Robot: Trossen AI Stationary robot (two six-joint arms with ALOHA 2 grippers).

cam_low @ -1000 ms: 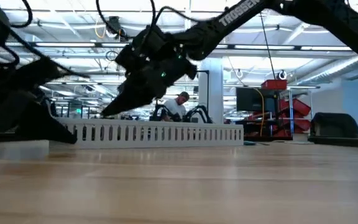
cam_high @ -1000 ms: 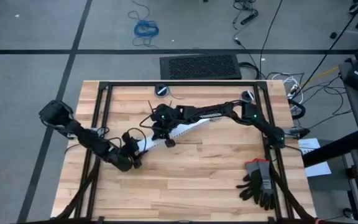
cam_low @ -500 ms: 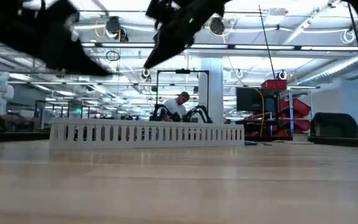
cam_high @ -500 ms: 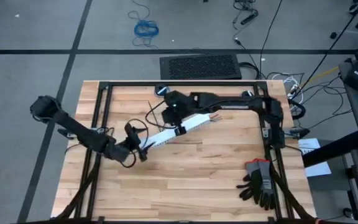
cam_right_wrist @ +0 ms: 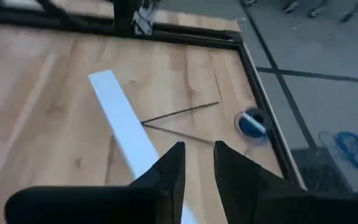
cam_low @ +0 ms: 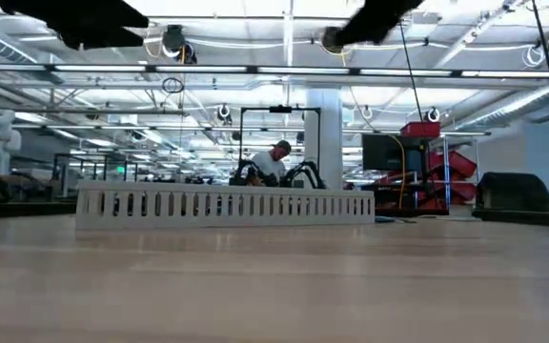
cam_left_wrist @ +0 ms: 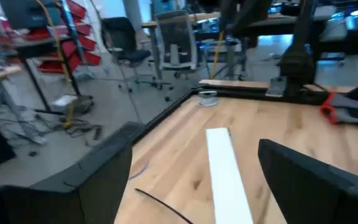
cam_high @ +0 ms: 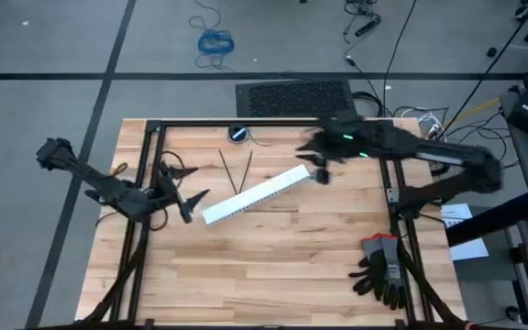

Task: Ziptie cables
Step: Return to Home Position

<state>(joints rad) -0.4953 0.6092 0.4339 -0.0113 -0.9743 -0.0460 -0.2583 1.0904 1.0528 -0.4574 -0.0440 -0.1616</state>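
The white slotted duct (cam_high: 253, 194) lies slantwise on the middle of the table. Two thin dark zipties (cam_high: 236, 172) lie flat just beyond it in a narrow V, also in the right wrist view (cam_right_wrist: 180, 114). The cables show on the floor beyond the table. My left gripper (cam_high: 189, 203) hovers open off the duct's near left end, with the duct (cam_left_wrist: 227, 168) ahead of its fingers. My right gripper (cam_high: 319, 168) hangs over the duct's far right end, its fingers (cam_right_wrist: 171, 167) a narrow gap apart with nothing between them.
A small blue and white roll (cam_high: 237, 134) sits near the table's far edge. Black gloves (cam_high: 383, 269) lie at the near right corner. A black frame (cam_high: 150, 165) runs along the table's sides. People and equipment show in the room beyond the table.
Both grippers have left the duct and risen. My left one has gone toward the table's left edge, away from the duct's near end. My right one has swung from over the duct's middle toward the right and far edges. The duct has stayed on the table.
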